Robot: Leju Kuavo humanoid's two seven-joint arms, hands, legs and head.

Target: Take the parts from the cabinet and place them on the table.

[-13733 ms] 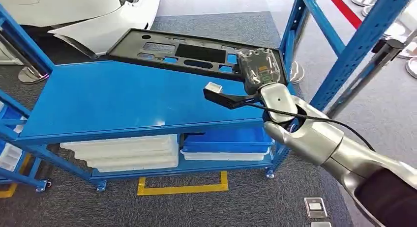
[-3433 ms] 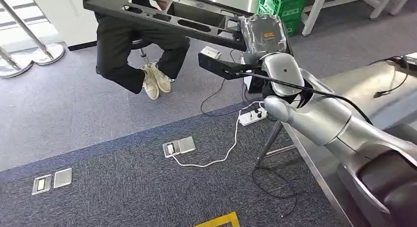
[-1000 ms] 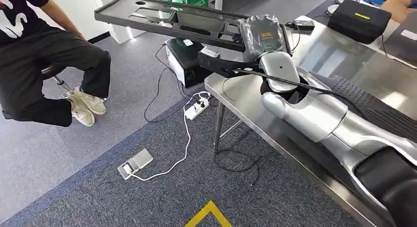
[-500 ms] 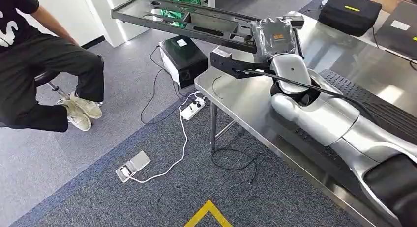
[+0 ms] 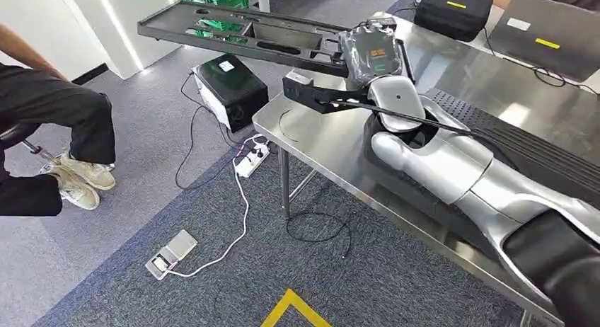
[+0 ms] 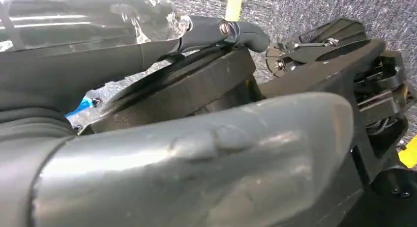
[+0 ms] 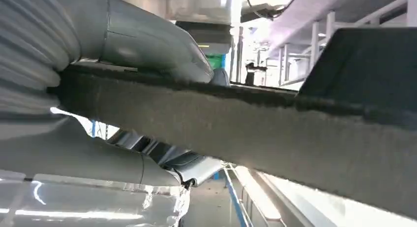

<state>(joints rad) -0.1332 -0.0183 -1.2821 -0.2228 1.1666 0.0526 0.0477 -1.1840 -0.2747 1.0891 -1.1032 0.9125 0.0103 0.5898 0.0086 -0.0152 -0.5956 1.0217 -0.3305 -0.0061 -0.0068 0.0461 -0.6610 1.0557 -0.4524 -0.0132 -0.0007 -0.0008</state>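
In the head view my right hand [image 5: 371, 54], wrapped in clear plastic, grips one end of a long black plastic frame part [image 5: 240, 33] with cut-out openings. The part sticks out level to the left, past the corner of the steel table [image 5: 332, 146] and over the floor. The right wrist view shows the grey thumb [image 7: 147, 45] pressed on the part's rough black edge [image 7: 255, 128]. The left wrist view shows my left hand [image 6: 206, 153], with a thick grey thumb and dark fingers [image 6: 339, 60], holding nothing above the carpet.
A black ribbed mat [image 5: 545, 161] lies on the table under my right arm. At the table's far end are a laptop [image 5: 552, 37] and a black case [image 5: 453, 8]. A black box [image 5: 230, 90], a power strip [image 5: 251, 161] and cables lie on the floor. A person [image 5: 49, 122] sits at left.
The whole scene has shifted: the camera turned from the blue cabinet towards the steel table. In the last second the table came nearer and the person slid left. The right hand keeps the part.
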